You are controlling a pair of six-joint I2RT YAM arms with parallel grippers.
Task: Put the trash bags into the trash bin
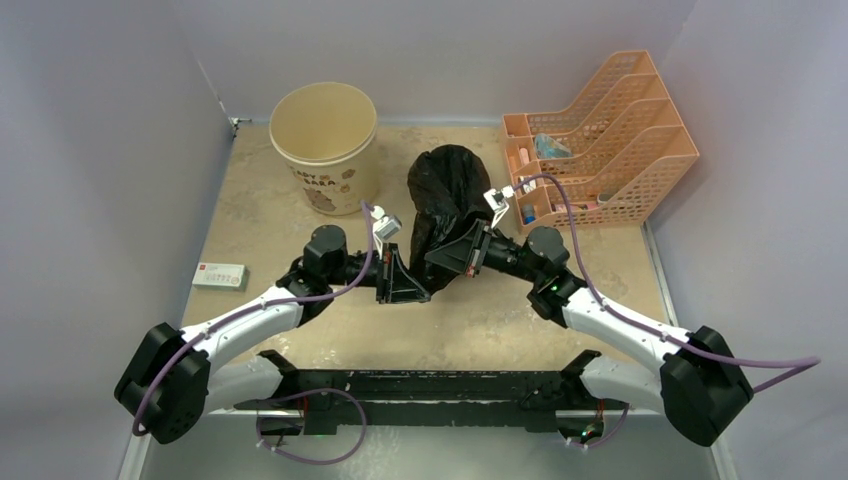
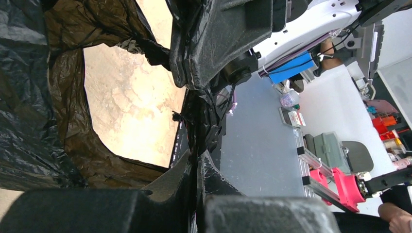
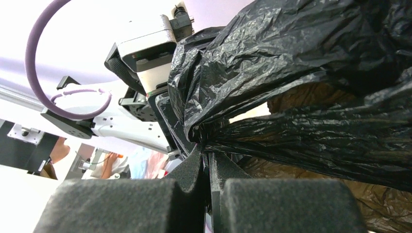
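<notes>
The trash bag (image 1: 447, 195) lies between trash bin (image 1: 325, 145) and organiser (image 1: 600, 140).

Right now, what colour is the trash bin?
Trash bin: cream-beige, brown lettering; clearest from top external.

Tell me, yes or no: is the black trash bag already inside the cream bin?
No, the black trash bag is outside the cream bin, to its right, and the bin's inside shows bare.

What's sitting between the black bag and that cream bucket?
Nothing. The top view shows only a narrow strip of bare tabletop separating the trash bag from the trash bin.
</notes>
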